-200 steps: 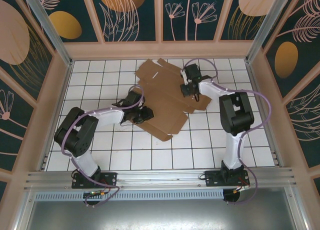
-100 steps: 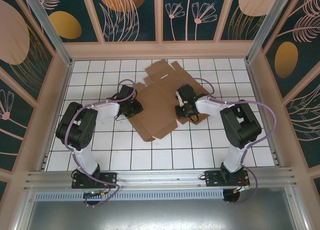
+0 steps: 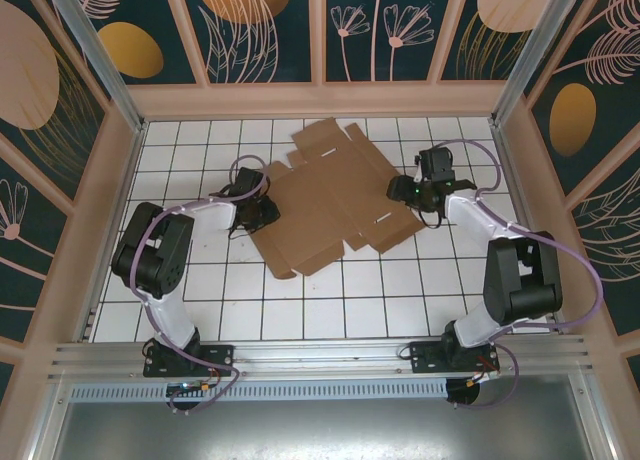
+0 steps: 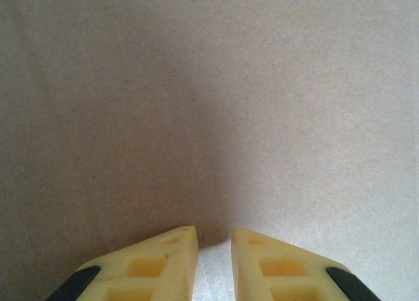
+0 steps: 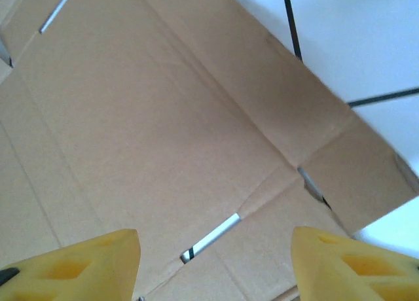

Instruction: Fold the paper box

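1. Left arm (image 3: 152, 258), right arm (image 3: 520, 277): white links, bulky black joint housings.
2. Lilac cables (image 3: 596, 280) looped along each arm.
3. Fingers (image 4: 157, 268): pale yellow, hollow moulded pockets, black patches at outer edges.

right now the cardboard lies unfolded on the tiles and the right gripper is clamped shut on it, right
No. The paper box does lie unfolded on the tiles, but the right gripper is open, gripping nothing; the right wrist view shows its fingers wide apart.
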